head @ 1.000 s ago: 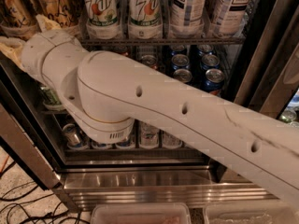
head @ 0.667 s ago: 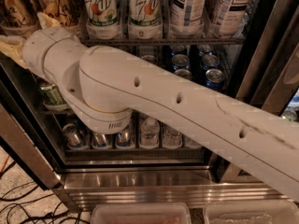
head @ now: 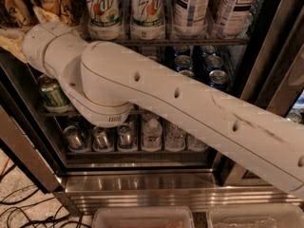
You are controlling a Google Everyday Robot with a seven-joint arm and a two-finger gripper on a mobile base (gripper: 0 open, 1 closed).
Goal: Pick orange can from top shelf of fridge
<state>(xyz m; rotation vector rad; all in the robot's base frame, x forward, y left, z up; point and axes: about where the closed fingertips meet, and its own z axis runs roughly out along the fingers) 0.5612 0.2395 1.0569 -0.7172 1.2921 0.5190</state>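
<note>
Diagonally, the arm (head: 156, 103) spans the fridge (head: 142, 186), hand (head: 10, 41) at upper left, grip unreadable.

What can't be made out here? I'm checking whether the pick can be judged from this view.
Camera view only:
1. Claw: at the far left edge, mostly hidden behind the arm.
2. Orange can: top left, cut off by the top edge.
3. Middle shelf: largely covered by the arm.

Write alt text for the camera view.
A white robot arm reaches into a fridge, its gripper at the upper left edge, just under orange cans. 7UP bottles stand right of them; smaller cans sit lower.
</note>
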